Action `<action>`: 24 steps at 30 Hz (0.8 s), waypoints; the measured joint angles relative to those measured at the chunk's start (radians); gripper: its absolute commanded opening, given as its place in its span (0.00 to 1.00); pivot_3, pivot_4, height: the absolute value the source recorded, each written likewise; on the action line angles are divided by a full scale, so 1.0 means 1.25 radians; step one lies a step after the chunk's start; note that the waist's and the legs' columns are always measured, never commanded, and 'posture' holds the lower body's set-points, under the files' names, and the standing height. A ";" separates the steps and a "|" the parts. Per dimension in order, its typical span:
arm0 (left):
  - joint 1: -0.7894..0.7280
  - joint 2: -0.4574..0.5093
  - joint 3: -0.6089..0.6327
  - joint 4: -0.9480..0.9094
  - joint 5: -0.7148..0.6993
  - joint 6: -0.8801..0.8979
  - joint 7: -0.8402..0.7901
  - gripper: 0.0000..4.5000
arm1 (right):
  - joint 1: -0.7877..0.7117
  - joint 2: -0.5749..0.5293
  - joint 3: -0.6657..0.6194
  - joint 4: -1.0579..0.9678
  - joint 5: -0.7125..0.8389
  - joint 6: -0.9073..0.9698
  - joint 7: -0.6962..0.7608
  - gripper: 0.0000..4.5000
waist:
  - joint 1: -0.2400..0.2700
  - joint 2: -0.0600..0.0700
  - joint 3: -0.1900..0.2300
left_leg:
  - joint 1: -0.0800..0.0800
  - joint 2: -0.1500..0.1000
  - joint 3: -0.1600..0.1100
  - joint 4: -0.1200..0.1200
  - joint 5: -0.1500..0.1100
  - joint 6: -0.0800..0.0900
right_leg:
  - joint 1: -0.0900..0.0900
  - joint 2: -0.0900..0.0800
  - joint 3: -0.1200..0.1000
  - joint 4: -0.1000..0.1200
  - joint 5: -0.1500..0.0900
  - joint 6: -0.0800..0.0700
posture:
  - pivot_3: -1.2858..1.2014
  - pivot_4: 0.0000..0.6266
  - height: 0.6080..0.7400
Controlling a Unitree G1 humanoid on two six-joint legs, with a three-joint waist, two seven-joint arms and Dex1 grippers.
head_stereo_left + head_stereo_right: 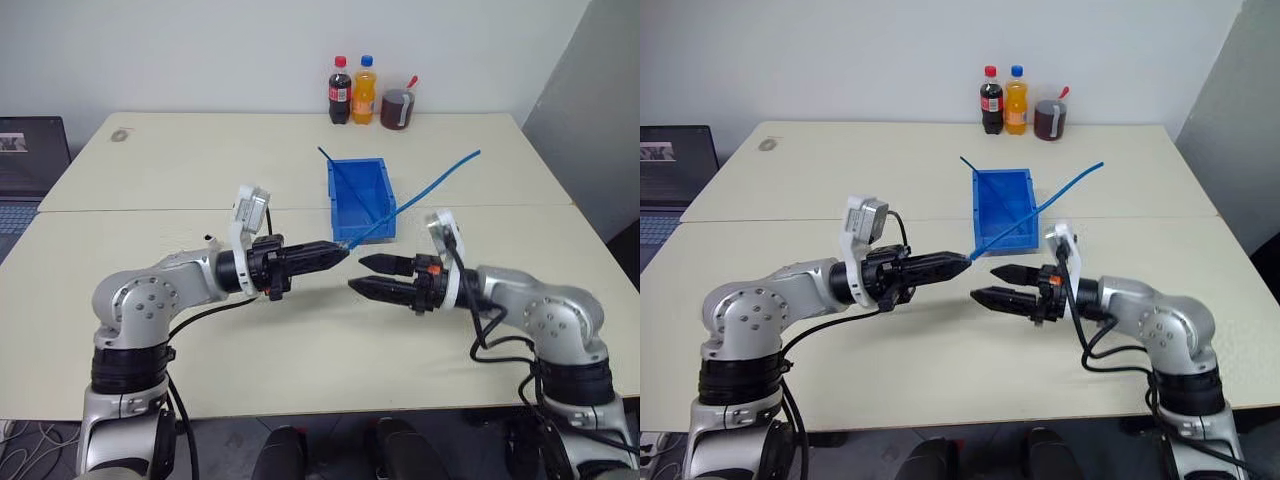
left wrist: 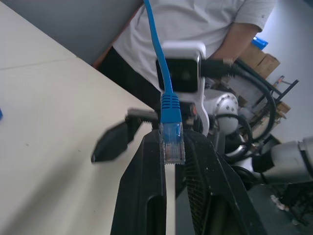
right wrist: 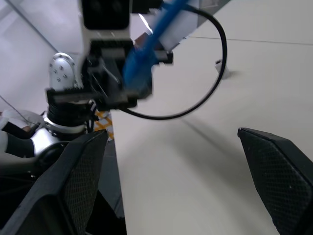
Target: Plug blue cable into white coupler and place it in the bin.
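My left tool (image 1: 338, 252) pinches the cable (image 1: 420, 195) by its plug; my right tool (image 1: 366, 274) gapes empty. The long free end could swing and twist the plug.

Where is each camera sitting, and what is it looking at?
Head eyes: look down over both arms at the table, bin and bottles.
Left wrist: looks along the shut left tool pinching the blue cable; a person behind.
Right wrist: looks past the open right tool at the left tool.
Shared: the cable.
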 measured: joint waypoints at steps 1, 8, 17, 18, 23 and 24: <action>0.007 0.000 0.000 -0.001 -0.005 0.003 0.005 0.05 | -0.006 0.011 -0.001 0.005 0.022 0.016 -0.007 1.00 | 0.000 0.000 0.000 | 0.000 0.000 0.000 0.000 0.000 0.000 | 0.000 0.000 0.000 -0.001 0.000 0.000 | 0.52 0.24 1.00; 0.032 -0.004 0.001 -0.016 -0.035 0.007 0.040 0.05 | -0.030 0.037 -0.006 0.022 0.123 0.086 -0.053 1.00 | 0.007 0.000 0.000 | -0.001 -0.001 0.001 0.000 0.000 0.000 | 0.000 -0.001 0.001 -0.001 0.000 0.000 | 0.52 0.24 1.00; 0.043 -0.004 0.001 -0.032 -0.084 0.009 0.070 0.05 | -0.039 0.044 -0.022 0.063 0.130 0.086 -0.091 0.69 | 0.011 0.000 0.000 | -0.001 -0.001 0.002 0.000 0.000 0.000 | 0.000 -0.001 0.001 -0.002 0.000 0.000 | 0.52 0.24 1.00; 0.043 -0.004 0.001 -0.032 -0.088 0.009 0.073 0.05 | -0.040 0.044 -0.022 0.063 0.130 0.086 -0.092 0.64 | 0.011 0.000 0.000 | -0.001 -0.001 0.002 0.000 0.000 0.000 | 0.000 -0.001 0.001 -0.002 0.000 0.000 | 0.52 0.24 1.00; 0.047 -0.002 0.001 -0.031 -0.089 0.009 0.086 0.05 | -0.040 0.042 -0.022 0.061 0.134 0.086 -0.081 0.39 | 0.011 0.000 0.000 | -0.001 -0.001 0.002 0.000 0.000 0.000 | -0.001 -0.001 0.001 -0.002 0.000 0.000 | 0.52 0.24 1.00; 0.047 -0.002 0.001 -0.031 -0.089 0.009 0.087 0.05 | -0.040 0.042 -0.022 0.060 0.138 0.086 -0.081 0.34 | 0.011 0.000 0.000 | -0.001 -0.001 0.002 0.000 0.000 0.000 | -0.001 -0.001 0.001 -0.002 0.000 0.000 | 0.52 0.24 1.00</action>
